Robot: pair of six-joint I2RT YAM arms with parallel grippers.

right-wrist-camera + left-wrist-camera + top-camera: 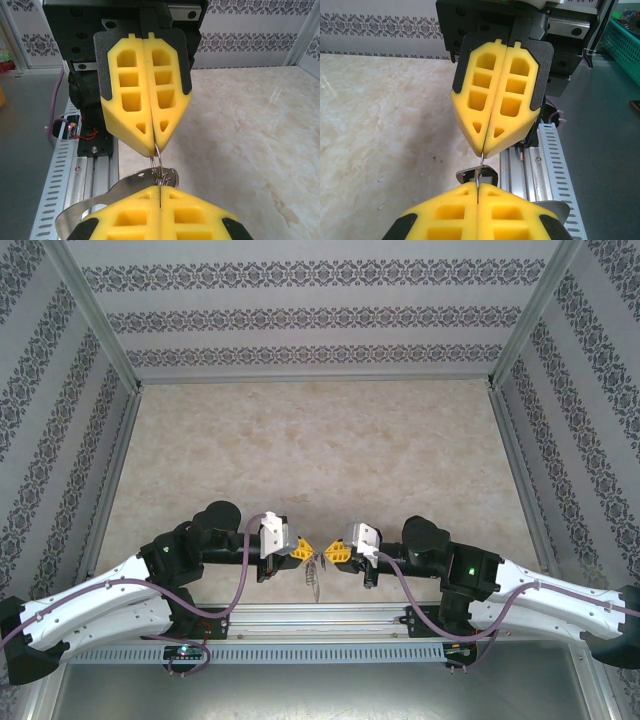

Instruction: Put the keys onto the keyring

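Note:
Near the table's front edge my left gripper (306, 552) and right gripper (336, 553) meet tip to tip, both shut. A thin grey wire of the keyring (481, 164) runs from the right gripper (484, 150) into the seam of my left gripper (478, 189). In the right wrist view the same keyring (159, 159) joins the left gripper (155, 150) and my right gripper (159, 189). A small key (491, 176) with a dark head and pale centre hangs just under the wire. A flat silvery metal piece (100, 200) hangs there too.
The marble tabletop (320, 450) stretches away beyond the grippers, bounded by patterned walls. An aluminium rail (530, 175) and a slotted cable duct (555, 160) run along the near edge under the grippers. Small wire rings (171, 175) cluster beside the metal piece.

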